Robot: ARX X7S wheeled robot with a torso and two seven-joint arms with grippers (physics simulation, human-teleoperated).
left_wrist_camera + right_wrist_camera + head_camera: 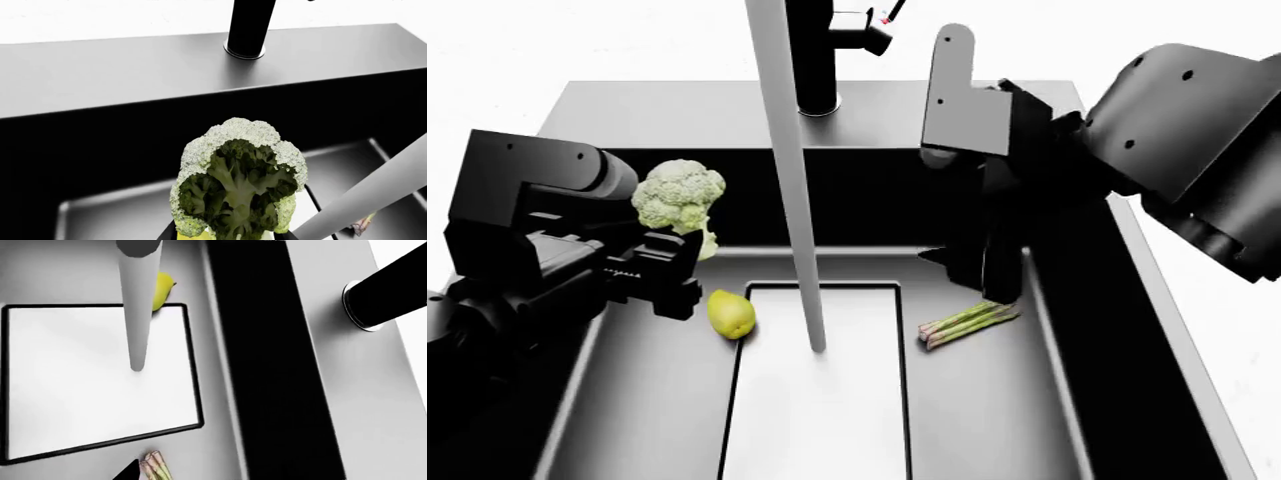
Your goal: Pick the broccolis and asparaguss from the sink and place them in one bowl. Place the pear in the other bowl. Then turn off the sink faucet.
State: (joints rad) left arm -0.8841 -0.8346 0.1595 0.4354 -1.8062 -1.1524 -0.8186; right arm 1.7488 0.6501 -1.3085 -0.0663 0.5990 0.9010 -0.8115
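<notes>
Head view: your left tool (681,262) is clamped on broccoli (679,195), mid-left of frame, raised above sink (667,115).
Right tool (994,285): can't tell if apart or together; just above asparagus (968,322), centre-right.
Pear (730,313): sink floor, left of water stream (790,180).
Faucet (814,55): top centre.

Left gripper (681,262) jaws clamped, right arm (1174,120) lowered.

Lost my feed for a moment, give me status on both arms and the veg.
Left gripper shut on broccoli, lifted above sink. Right gripper over asparagus, jaws unclear. Pear on sink floor. Water stream running.
</notes>
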